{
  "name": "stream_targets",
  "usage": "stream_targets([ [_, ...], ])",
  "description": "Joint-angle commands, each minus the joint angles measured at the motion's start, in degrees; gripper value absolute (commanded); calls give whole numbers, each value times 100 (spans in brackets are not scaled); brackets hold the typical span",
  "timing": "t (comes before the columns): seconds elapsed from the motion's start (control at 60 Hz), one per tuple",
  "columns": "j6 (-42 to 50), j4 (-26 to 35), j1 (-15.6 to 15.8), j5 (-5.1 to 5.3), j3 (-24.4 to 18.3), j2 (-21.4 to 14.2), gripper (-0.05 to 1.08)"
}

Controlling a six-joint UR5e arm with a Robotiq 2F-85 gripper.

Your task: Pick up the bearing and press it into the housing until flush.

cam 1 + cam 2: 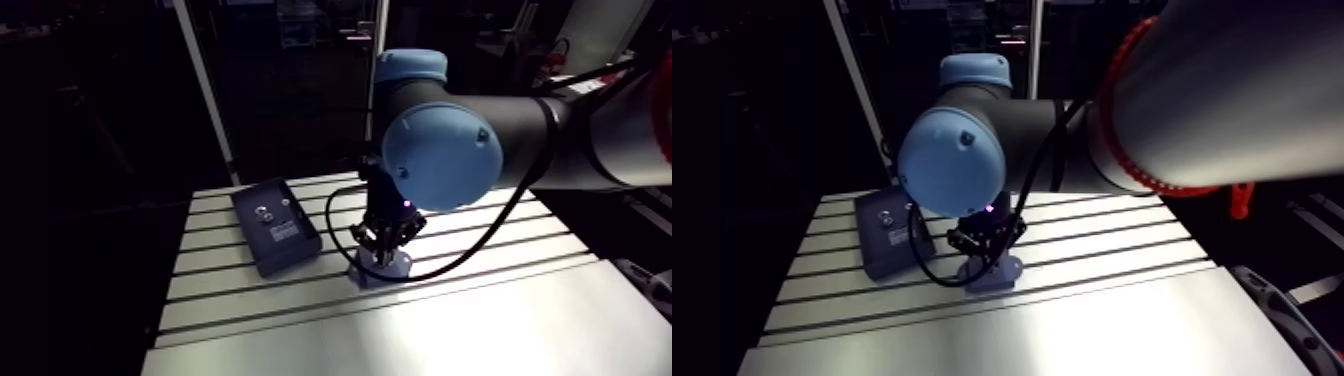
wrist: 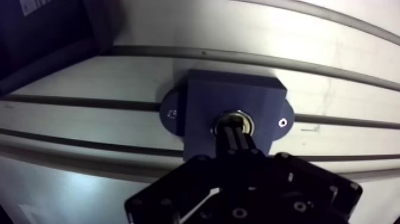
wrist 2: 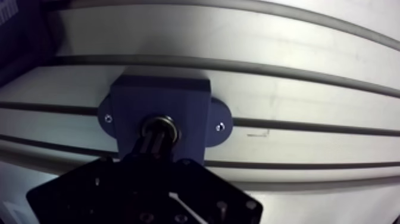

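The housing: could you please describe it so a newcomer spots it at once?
On the slotted table, look under the gripper. The housing is the bluish block there, with two screwed ears and a central metal ring, unlike the larger dark box nearby.

You are looking at one arm working over one table. The arm is carrying one gripper, and its two fingers are showing in the wrist view, closed together into a single dark stem. Under them you are seeing one blue housing with two rounded ears, each ear bearing one screw hole, two holes in all. One metal bearing is sitting in the housing's single bore. Beside the housing, one dark box is lying on the table, wearing one pale label. The table's slots are running beyond the views, so you are not getting a sure count.
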Motion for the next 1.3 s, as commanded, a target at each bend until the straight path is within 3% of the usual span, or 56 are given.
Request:
stream_targets([
  [0.017, 6, 1, 0, 0, 36, 1, 107],
  [0.25, 5, 1, -9, 0, 13, -17, 107],
  [0.817, 7, 162, 35, 0, -181, -459, 104],
  [0.85, 14, 205, 35, 7, -206, -494, 98],
  [0.867, 30, 241, 35, 9, -232, -514, 79],
  [0.883, 30, 241, 35, 9, -232, -514, 79],
  [0.9, 70, 291, 35, 1, -251, -532, 44],
  [0.917, 70, 291, 35, 1, -251, -532, 44],
  [0.933, 83, 388, 35, -30, -269, -542, 6],
  [0.983, 119, 691, 35, -77, -366, -647, 0],
  [1.083, 144, 1276, 35, -111, -581, -759, 0],
  [1.2, 147, 1774, 34, -97, -868, -845, 0],
  [1.3, 217, 2684, 35, -47, -1440, -1038, 0],
])
